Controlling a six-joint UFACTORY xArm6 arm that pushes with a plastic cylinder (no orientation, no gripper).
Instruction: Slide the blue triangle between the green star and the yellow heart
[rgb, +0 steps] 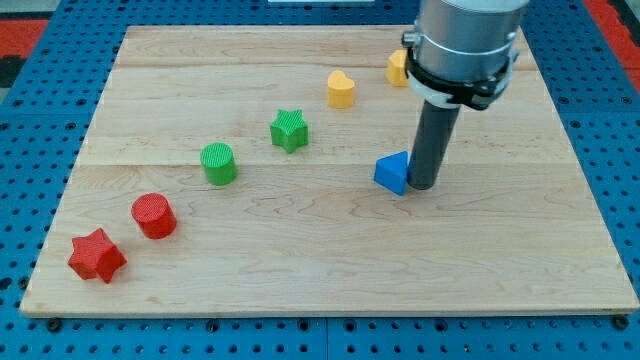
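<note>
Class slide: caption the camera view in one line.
My tip touches the blue triangle block's right side, below the green star block and yellow heart block.

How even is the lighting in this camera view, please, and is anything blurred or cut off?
Camera view: soft, even light, with only faint shadows under the blue triangle block and my tip; mild sheen on the wooden board; blocks sharp; the arm's grey housing cropped at the view's top.
</note>
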